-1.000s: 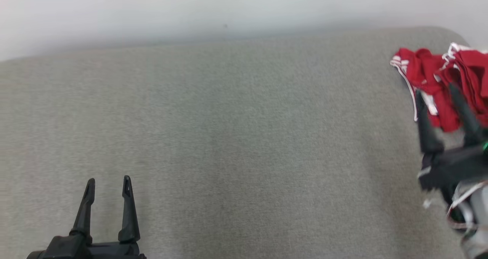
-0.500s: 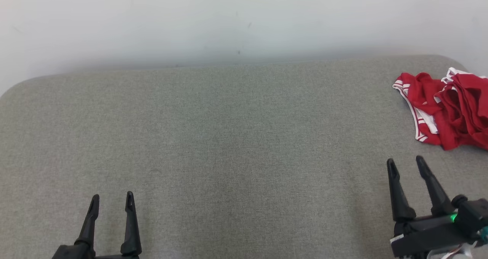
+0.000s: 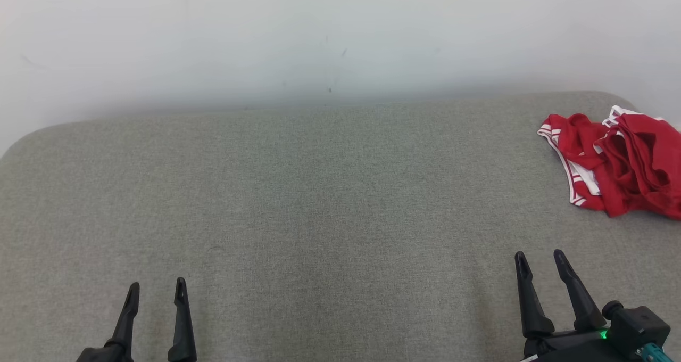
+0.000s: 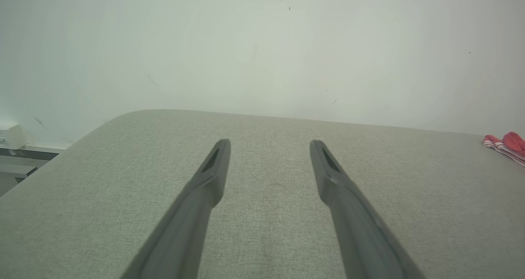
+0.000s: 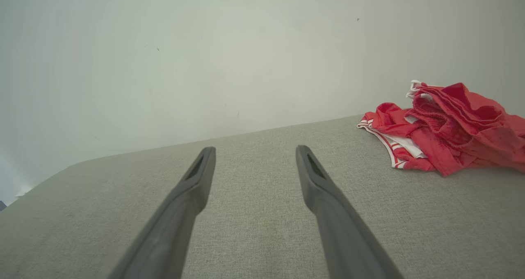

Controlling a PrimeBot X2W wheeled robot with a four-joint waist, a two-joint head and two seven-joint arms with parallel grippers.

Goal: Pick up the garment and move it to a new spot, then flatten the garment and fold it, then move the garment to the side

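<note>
A crumpled red garment point(image 3: 622, 165) with white stripes lies bunched at the far right of the grey cushioned surface point(image 3: 319, 218). It also shows at the right of the right wrist view as the garment point(image 5: 443, 131), and as a small red edge point(image 4: 506, 145) in the left wrist view. My right gripper point(image 3: 540, 258) stands open at the lower right, well short of the cloth and holding nothing. My left gripper point(image 3: 157, 287) is open at the lower left, far from the garment, fingers point(image 4: 213, 172) over bare fabric.
A pale wall point(image 3: 319, 42) rises right behind the grey surface. The surface's rounded left corner point(image 3: 21, 138) and right corner point(image 3: 628, 98) mark its edges. A low ledge point(image 4: 16, 156) shows past the left edge in the left wrist view.
My right gripper has pulled back from the garment toward me, open and without the cloth. The head camera has tilted up, so the whole picture has shifted down. The garment lies as before.
</note>
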